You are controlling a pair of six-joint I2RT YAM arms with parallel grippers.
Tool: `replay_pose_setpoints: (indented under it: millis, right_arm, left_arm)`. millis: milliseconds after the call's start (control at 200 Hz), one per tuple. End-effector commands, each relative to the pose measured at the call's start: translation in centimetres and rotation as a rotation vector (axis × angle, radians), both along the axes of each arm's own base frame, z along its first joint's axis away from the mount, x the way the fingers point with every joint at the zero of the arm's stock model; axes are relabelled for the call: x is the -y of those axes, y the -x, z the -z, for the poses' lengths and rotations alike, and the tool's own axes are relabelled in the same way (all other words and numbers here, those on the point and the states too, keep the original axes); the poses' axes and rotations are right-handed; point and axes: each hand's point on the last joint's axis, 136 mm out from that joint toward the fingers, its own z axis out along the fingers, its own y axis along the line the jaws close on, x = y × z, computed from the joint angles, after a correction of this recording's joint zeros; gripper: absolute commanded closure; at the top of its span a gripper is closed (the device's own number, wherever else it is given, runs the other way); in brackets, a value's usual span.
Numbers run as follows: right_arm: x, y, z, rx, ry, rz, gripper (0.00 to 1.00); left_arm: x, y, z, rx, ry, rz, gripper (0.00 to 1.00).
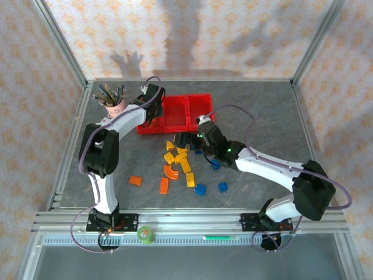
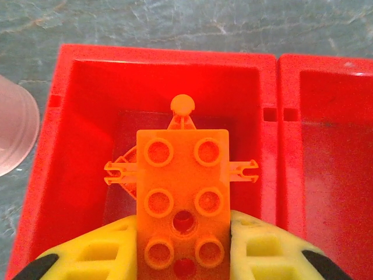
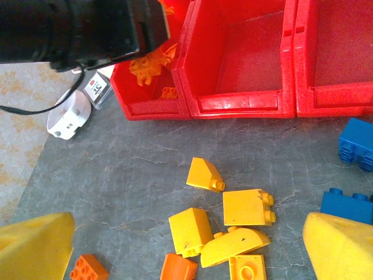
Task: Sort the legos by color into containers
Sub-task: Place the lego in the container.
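left wrist: brick (image 2: 182, 204) covers most of an orange piece (image 2: 119, 169) below; left fingers (image 2: 262, 245) cut at bottom; cup (image 2: 14, 128) blurred, cut at left. right wrist: right fingers (image 3: 35, 245) cut at corners; blue brick (image 3: 358, 143) cut at right; left arm (image 3: 76, 29) hides part of left bin (image 3: 151, 108).

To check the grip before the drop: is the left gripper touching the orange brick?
Touching. The left wrist view shows the orange brick pressed between the two yellow fingers of the left gripper, above the red bin.
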Motion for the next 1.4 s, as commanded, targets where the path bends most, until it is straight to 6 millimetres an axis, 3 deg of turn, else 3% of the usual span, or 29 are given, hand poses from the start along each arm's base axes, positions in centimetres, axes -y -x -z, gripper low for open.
replay_pose_setpoints:
  millis: [0,205,365,591,851,1106,1251,1326,1397]
  right_arm:
    - [0.8,-0.5,-1.0,0.037,-0.002,0.03,0.0]
    - [0.7,-0.6,-1.3,0.041,-0.007,0.027,0.0]
    - [0.6,-0.5,-1.6,0.047,-0.012,0.023,0.0]
    - [0.6,-0.5,-2.2,0.054,-0.025,0.019,0.0]
    - [0.3,-0.3,-3.1,0.065,-0.027,-0.009,0.0]
    - [0.0,0.8,-1.6,0.037,0.016,-0.068,0.0]
    - [-0.5,2.2,0.1,0.013,0.051,-0.106,0.0]
    - [-1.0,3.1,0.9,0.009,0.073,-0.128,0.0]
    - [-1.5,4.0,1.6,0.007,0.097,-0.154,0.0]
  left_arm:
    - [-1.2,-0.2,0.6,-0.043,-0.055,-0.008,0.73]
    - [-1.9,-0.4,2.4,-0.079,-0.065,-0.029,0.69]
    - [-2.2,-0.4,2.9,-0.095,-0.079,-0.036,0.6]
    - [-2.0,-0.7,1.1,-0.077,-0.073,-0.025,0.52]
    - [-1.8,0.6,-2.5,-0.049,-0.028,-0.02,0.53]
    - [-1.3,6.5,-5.7,0.025,0.044,-0.013,0.53]
    - [-1.6,11.5,-5.7,0.05,0.067,-0.042,0.53]
    - [-1.8,14.3,-4.8,0.048,0.091,-0.084,0.53]
    - [-1.0,17.0,-3.7,0.048,0.136,-0.089,0.5]
